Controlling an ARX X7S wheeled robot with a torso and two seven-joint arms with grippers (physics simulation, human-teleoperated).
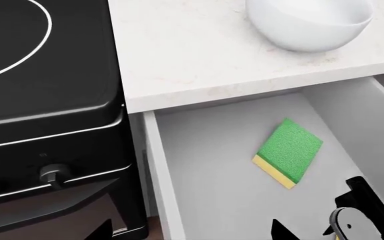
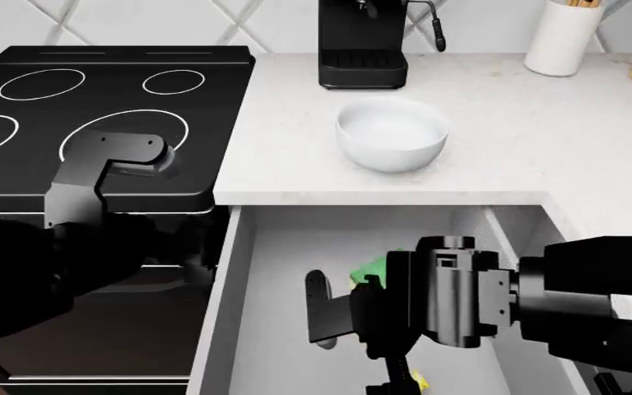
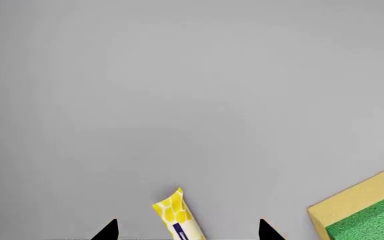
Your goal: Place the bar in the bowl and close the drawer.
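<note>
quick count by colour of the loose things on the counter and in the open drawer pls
White: 2, the bowl and the utensil holder on the counter.
Black: 1, the coffee machine on the counter.
Green and yellow: 1, the sponge in the drawer.
Yellow: 1, the bar in the drawer.
Light brown: 1, the wooden block on the counter.
Total: 6

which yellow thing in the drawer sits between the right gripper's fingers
The bar, thin with a patterned yellow wrapper, between the open right gripper's fingers. The sponge lies off to one side.
</note>
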